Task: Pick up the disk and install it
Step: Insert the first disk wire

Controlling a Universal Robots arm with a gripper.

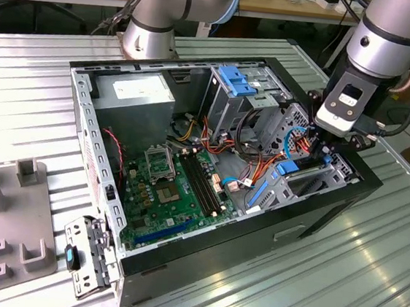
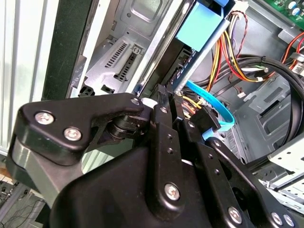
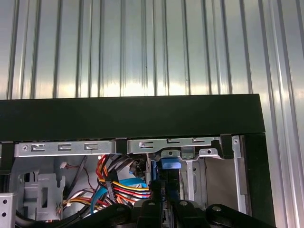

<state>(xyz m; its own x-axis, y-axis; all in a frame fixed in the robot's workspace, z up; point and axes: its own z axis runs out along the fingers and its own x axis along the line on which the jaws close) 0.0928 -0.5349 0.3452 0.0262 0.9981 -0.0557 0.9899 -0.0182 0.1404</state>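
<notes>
The gripper (image 2: 167,102), pinched narrow, is at the disk (image 2: 197,31) in the case's (image 1: 316,216) three-o'clock bay, where cables (image 2: 223,59) could snag it.

No text, label or number can be read anywhere.

Pincer (image 2: 166,102) at blue-framed disk (image 2: 199,28)

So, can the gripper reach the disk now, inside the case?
Probably yes. The gripper is down in the case, with the disk in its blue frame right ahead of it; the cables lie beside, not between.
</notes>
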